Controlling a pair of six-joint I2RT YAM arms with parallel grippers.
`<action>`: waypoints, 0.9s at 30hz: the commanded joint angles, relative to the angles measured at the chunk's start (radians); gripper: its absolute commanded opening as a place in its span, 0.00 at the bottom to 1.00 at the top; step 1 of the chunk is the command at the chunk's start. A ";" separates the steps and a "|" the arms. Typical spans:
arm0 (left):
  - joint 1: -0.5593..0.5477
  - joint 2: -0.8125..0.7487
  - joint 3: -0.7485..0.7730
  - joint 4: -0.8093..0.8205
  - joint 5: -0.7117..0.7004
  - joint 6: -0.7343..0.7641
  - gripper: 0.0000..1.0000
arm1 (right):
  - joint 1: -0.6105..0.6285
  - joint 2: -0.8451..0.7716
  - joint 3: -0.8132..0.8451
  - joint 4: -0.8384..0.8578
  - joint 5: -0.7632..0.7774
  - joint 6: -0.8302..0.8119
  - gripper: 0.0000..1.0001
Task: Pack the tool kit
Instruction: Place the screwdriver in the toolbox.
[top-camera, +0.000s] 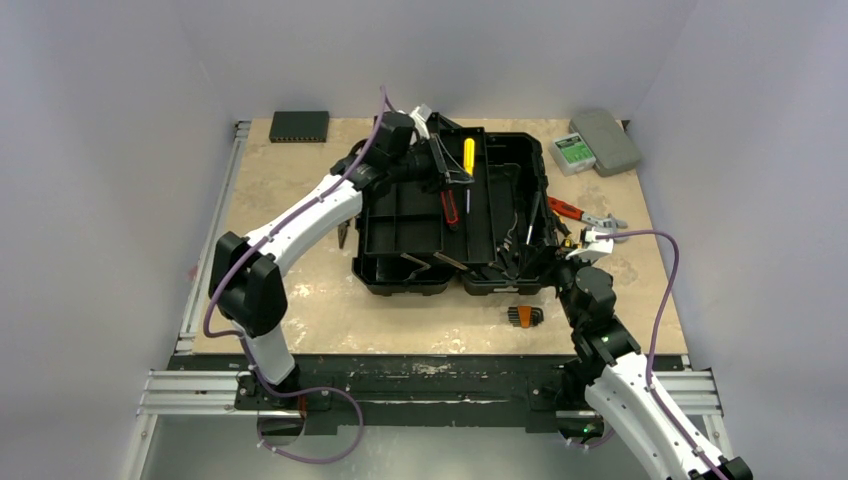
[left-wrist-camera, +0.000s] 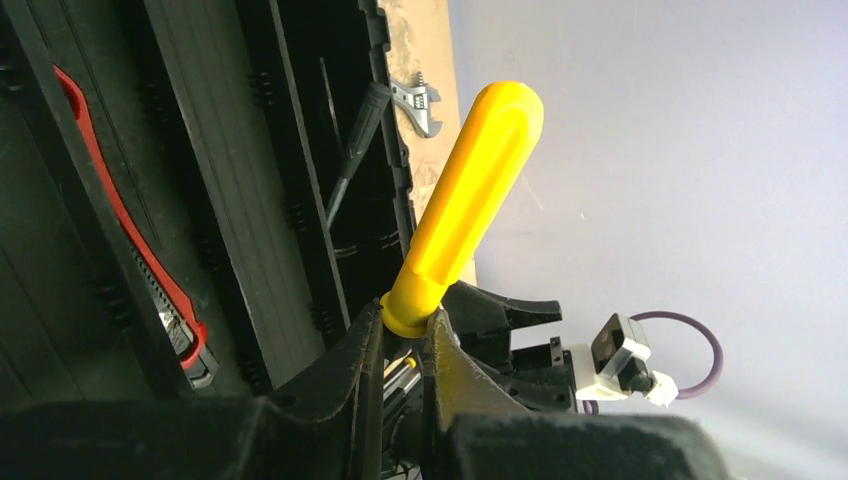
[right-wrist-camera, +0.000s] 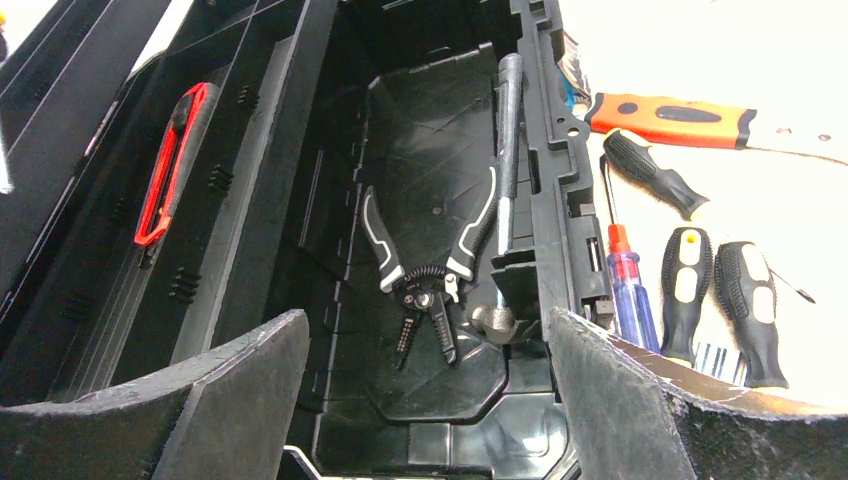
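One black toolbox (top-camera: 405, 205) lies open in the middle of the bench (top-camera: 320, 300). Inside it lie three tools: one red utility knife (right-wrist-camera: 170, 165) in a long side channel, and one pair of wire strippers (right-wrist-camera: 430, 260) and one long black-handled hammer (right-wrist-camera: 508, 130) in the deep well. Five more lie on the bench just beside its right wall: one orange-handled tool (right-wrist-camera: 670, 118), one black-handled screwdriver (right-wrist-camera: 655, 175), one blue-handled screwdriver (right-wrist-camera: 630, 300) and two stubby black-and-white drivers (right-wrist-camera: 683, 290) (their tips are hard to make out).

The left arm reaches over the toolbox's far left corner, elbow bent. Its left tool (left-wrist-camera: 405, 330) is clamped on the base of one yellow-handled screwdriver (left-wrist-camera: 470, 200), held above the box. The right arm is folded at the front right corner, with the right tool (right-wrist-camera: 430, 400) spread wide and holding nothing, over the deep well.
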 joint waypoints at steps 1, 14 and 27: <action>-0.009 0.043 -0.006 0.075 0.010 -0.061 0.00 | 0.004 0.000 0.001 0.027 0.011 0.005 0.89; -0.041 0.025 -0.015 -0.060 -0.167 -0.059 0.00 | 0.004 -0.003 0.001 0.025 0.010 0.007 0.89; -0.052 0.047 -0.017 -0.013 -0.098 -0.066 0.37 | 0.004 -0.003 0.002 0.019 0.011 0.009 0.89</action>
